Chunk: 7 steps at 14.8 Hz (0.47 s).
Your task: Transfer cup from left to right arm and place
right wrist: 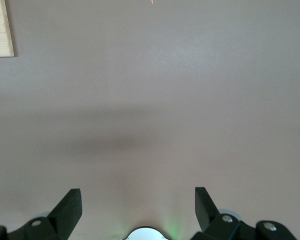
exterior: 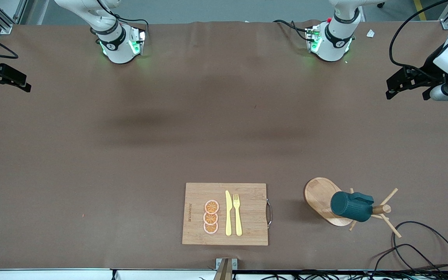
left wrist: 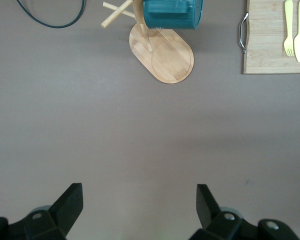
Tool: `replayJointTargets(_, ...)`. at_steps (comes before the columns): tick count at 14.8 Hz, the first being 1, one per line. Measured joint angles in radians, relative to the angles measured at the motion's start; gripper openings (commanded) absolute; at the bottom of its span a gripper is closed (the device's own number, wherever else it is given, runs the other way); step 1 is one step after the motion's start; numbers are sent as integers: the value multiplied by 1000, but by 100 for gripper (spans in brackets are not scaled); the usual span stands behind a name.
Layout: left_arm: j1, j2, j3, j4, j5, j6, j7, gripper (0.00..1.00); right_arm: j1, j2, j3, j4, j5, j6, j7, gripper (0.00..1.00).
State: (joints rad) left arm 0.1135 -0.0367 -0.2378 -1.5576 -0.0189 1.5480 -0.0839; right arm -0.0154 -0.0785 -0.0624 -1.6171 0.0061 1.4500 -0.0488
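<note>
The cup [exterior: 351, 206] is a dark teal-green ribbed mug. It hangs on its side on a wooden peg stand [exterior: 379, 210], above the stand's oval wooden base [exterior: 319, 195]. The stand sits on the bench [exterior: 130, 155] toward the left arm's end, near the edge closest to the front camera. Thin pegs [exterior: 389, 196] stick out from the stand's post next to the cup. In the left wrist view the cup [left wrist: 172, 14] is seen with the oval base [left wrist: 167, 57] beneath it.

A bamboo cutting board [exterior: 226, 214] with a metal handle [exterior: 269, 213] lies beside the stand, toward the middle of the bench and well apart from it. On the board lie a yellow knife [exterior: 228, 213] and a yellow fork [exterior: 237, 214], side by side, and next to them a row of three orange slices [exterior: 211, 217]. A black cable [exterior: 422, 249] loops on the bench near the stand, closer to the front camera.

The left gripper [left wrist: 140, 207] hangs over bare bench, well apart from the cup, with its fingers [left wrist: 70, 202] spread wide and nothing between them. The left arm waits at its end of the bench.

The right gripper [right wrist: 138, 207] hangs over bare bench with its fingers [right wrist: 70, 205] spread wide and nothing between them. A corner of the cutting board [right wrist: 0, 30] shows in its view. The right arm also waits.
</note>
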Motion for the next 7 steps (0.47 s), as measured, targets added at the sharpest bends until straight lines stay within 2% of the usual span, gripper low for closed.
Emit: replayJointTargets(7,0,10,0,0,-1,0,2,100,0,0,0,0,0,0,0,100)
